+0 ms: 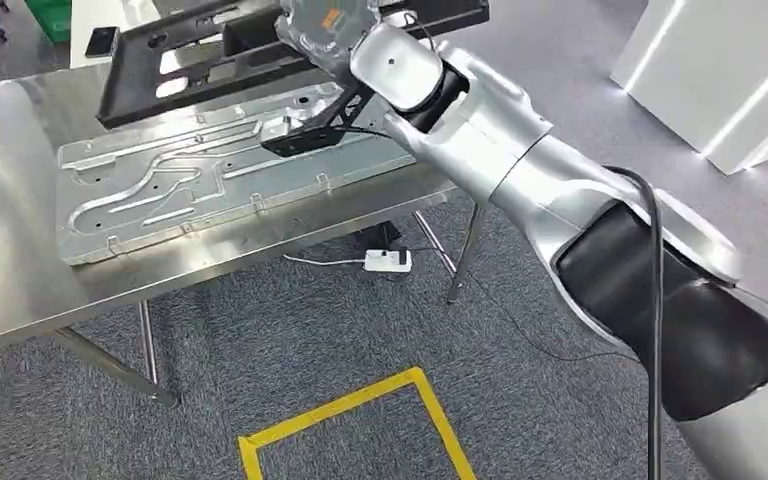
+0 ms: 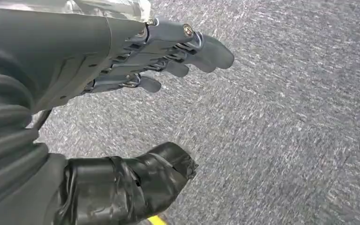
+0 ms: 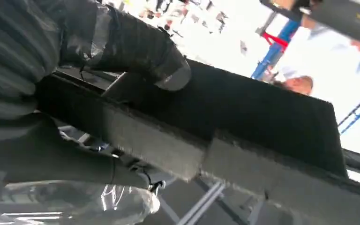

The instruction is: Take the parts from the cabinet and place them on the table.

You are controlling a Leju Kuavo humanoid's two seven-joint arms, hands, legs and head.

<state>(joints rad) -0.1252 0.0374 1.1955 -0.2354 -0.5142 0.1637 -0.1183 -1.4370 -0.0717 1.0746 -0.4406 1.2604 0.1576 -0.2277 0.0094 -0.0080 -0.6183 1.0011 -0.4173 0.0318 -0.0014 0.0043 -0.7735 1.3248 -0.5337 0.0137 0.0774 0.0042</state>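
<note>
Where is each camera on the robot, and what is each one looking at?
Head view: high on the robot, looking forward and down at the steel table, the silver plate and the black frame; the right arm reaches in.
Left wrist view: behind the left robot hand, facing grey carpet; its fingers are spread, holding nothing.
Right wrist view: behind the right robot hand, close against the black frame it grips.
Shared: head and right wrist views both show the black frame.
</note>
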